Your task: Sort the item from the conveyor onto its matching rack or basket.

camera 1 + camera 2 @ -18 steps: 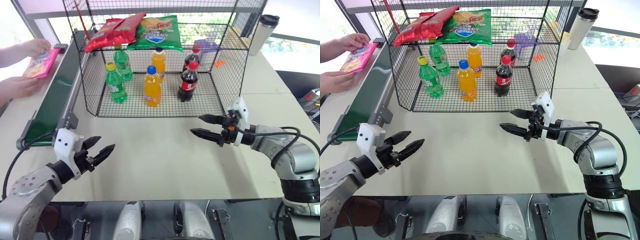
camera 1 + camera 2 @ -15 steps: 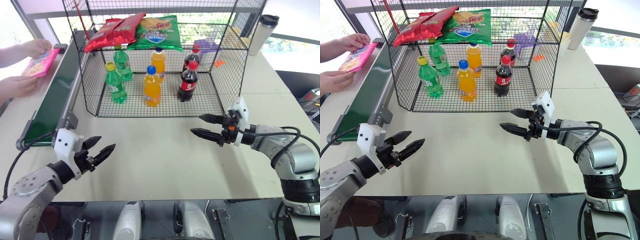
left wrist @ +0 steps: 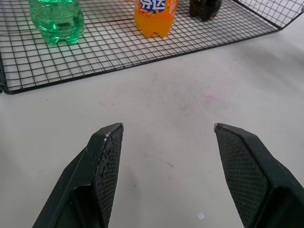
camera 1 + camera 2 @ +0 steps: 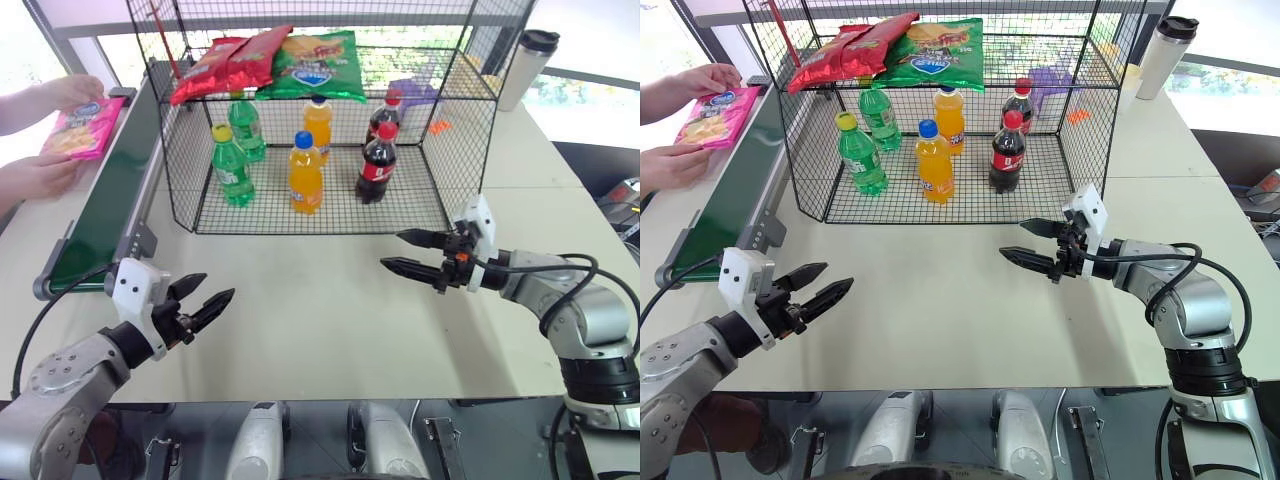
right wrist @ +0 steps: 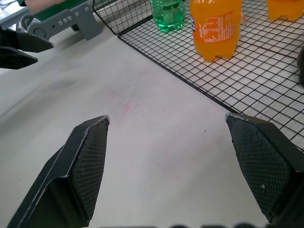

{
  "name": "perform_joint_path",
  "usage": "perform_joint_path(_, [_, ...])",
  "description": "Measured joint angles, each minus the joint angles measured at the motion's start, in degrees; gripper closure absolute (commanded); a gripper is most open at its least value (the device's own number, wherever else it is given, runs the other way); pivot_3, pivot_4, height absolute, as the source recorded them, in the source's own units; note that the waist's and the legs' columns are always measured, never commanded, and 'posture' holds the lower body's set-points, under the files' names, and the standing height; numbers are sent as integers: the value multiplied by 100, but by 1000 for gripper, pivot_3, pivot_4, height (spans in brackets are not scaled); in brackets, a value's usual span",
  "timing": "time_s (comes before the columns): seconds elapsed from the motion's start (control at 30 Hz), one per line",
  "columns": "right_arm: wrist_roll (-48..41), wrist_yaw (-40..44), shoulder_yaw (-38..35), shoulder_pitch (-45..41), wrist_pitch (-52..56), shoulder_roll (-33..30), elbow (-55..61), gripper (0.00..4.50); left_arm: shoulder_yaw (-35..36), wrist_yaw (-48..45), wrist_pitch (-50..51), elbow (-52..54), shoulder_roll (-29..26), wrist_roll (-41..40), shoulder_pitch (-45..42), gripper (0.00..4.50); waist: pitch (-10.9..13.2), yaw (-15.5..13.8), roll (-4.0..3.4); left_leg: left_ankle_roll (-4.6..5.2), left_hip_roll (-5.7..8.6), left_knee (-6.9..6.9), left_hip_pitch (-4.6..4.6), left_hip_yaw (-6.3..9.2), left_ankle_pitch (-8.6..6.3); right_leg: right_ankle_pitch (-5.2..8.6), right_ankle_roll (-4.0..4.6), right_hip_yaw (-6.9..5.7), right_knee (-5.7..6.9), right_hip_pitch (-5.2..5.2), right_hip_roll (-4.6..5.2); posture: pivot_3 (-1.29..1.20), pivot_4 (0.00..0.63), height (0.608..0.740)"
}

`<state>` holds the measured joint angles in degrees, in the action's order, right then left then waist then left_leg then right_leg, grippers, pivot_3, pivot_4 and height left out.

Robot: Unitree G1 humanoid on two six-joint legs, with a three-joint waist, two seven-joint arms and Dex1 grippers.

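At the far left end of the long dark green conveyor belt in its grey metal frame, a person's two hands hold the glossy magenta-pink chip bag with the blue oval logo, tilted at the belt's outer edge and, as far as I can tell, not yet lying flat on it. So the sorting has not started for the robot; this looks like the waiting step, with the item just being delivered.

Both arms hover above the pale surface. The left end effector hangs near the front corner, close to the near end bracket of the conveyor, its two black fingers spread wide with nothing between them. The right end effector sits just in front of the large black wire-grid rack, fingers likewise wide apart and empty.

Inside the rack, the upper shelf carries red chip bags and a green chip bag; the floor tier holds green, orange and dark cola bottles. A steel travel mug stands off to the right.

My guess is the pink bag belongs up with the other chip bags. Once it rides down the belt, the left arm is nearest and would need to reach over the frame, pinch the crinkly, slippery bag near an edge, then lift it clear to the upper tier.
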<state>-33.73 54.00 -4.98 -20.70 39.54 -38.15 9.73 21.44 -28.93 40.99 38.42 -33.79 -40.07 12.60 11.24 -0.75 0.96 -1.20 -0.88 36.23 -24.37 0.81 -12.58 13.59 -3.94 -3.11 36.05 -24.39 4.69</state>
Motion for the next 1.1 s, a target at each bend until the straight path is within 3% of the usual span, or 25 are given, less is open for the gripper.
perform_joint_path(1.1, [140, -27, 227, -309, -123, 169, -103, 470, -41, 26, -145, -34, -39, 150, -138, 1320, 0, 1, 1, 1, 0, 5, 3, -2, 1, -2, 0, 3, 8, 1, -4, 0, 150, 740])
